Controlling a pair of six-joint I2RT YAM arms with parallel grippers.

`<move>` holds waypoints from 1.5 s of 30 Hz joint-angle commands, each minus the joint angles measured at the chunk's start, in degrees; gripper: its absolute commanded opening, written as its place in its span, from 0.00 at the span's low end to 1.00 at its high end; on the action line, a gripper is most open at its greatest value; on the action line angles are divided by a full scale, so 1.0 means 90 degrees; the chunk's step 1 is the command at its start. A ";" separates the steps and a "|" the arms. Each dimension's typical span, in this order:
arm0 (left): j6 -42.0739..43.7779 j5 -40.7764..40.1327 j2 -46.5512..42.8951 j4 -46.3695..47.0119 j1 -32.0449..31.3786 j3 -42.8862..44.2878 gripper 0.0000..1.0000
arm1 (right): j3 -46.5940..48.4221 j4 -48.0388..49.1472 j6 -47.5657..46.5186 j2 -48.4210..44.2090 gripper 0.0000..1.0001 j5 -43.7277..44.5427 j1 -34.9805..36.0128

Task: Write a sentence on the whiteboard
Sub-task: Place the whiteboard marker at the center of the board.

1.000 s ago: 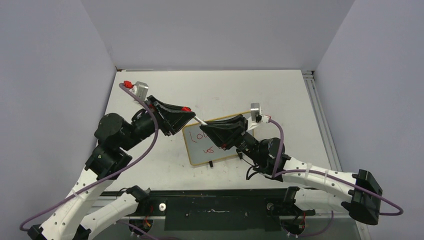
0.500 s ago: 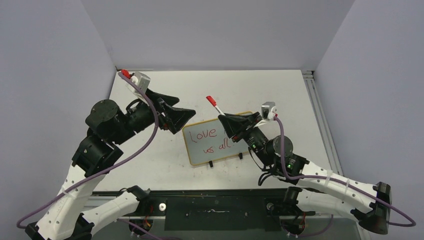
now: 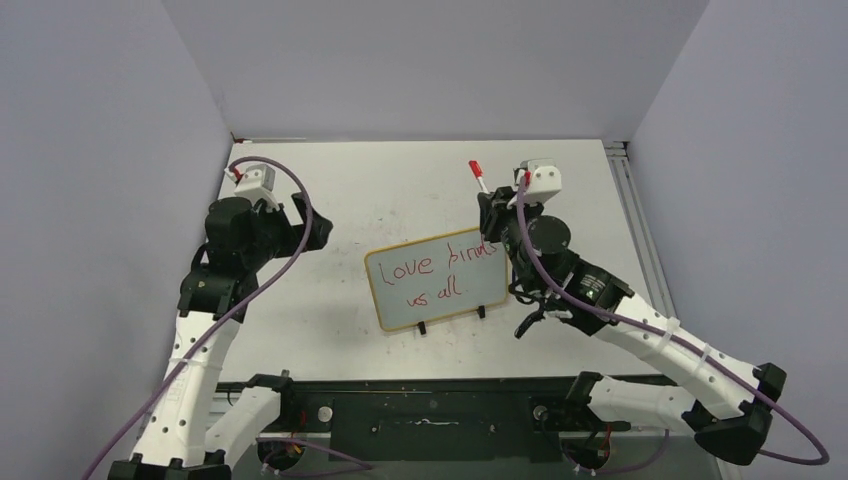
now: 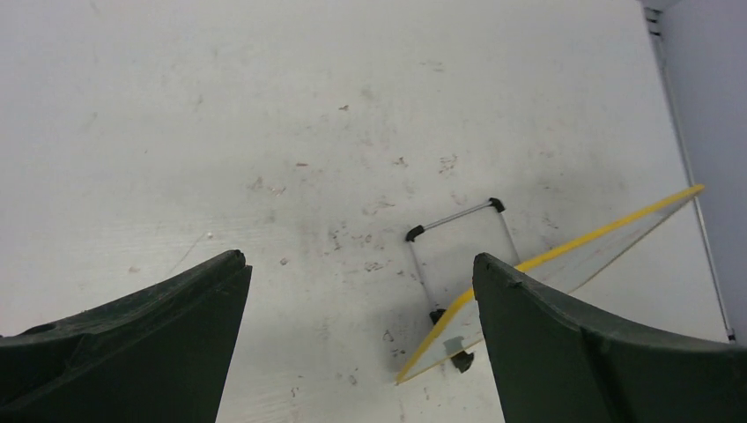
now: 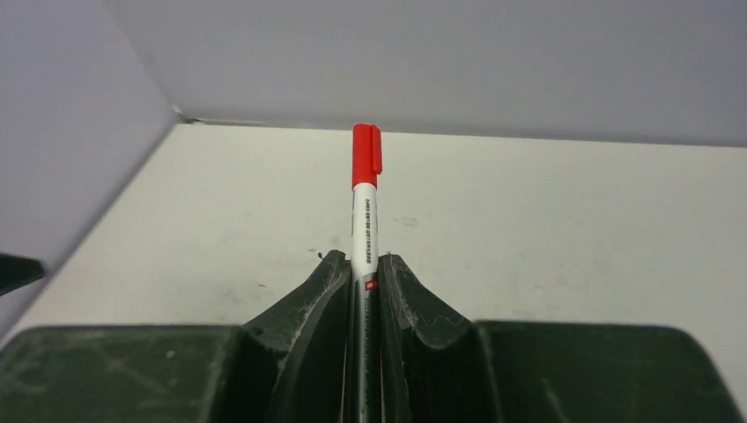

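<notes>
Whiteboard [image 3: 391, 300] lengthwise left-right, sentence [image 3: 437, 280] slanting up-right

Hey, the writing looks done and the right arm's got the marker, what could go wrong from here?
The whiteboard stands propped on a thin wire stand, and the right arm hangs close by its right edge; a careless swing might tip it. The right gripper pinches the marker only at its lower end, so it may slip.
</notes>
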 commanded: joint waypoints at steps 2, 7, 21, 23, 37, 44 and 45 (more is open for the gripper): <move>0.0383 -0.0275 -0.0192 0.0375 0.0573 -0.0630 0.97 | 0.0092 -0.0997 0.0015 0.0174 0.05 -0.0734 -0.1501; 0.0555 -0.0836 -0.0705 0.0849 0.0567 -0.1419 0.97 | -0.0335 -0.0909 0.0412 0.0147 0.05 -0.1829 -0.3138; 0.0781 -0.1370 -0.0994 0.1006 0.0567 -0.2045 0.97 | -0.3237 0.0404 0.1618 0.0035 0.05 -0.3544 -0.5304; 0.0792 -0.1381 -0.1028 0.1010 0.0567 -0.2072 0.97 | -0.3576 0.0534 0.1740 -0.0016 0.05 -0.3478 -0.5303; 0.0813 -0.1342 -0.1076 0.1000 0.0560 -0.2112 0.97 | -0.4676 0.1221 0.2361 0.0000 0.21 -0.2961 -0.5295; 0.0813 -0.1363 -0.1135 0.0987 0.0560 -0.2126 0.97 | -0.4757 0.1094 0.2514 -0.0147 0.54 -0.2858 -0.5304; 0.0808 -0.1361 -0.1134 0.0982 0.0563 -0.2123 0.97 | -0.4737 0.1052 0.2497 -0.0198 0.58 -0.2845 -0.5297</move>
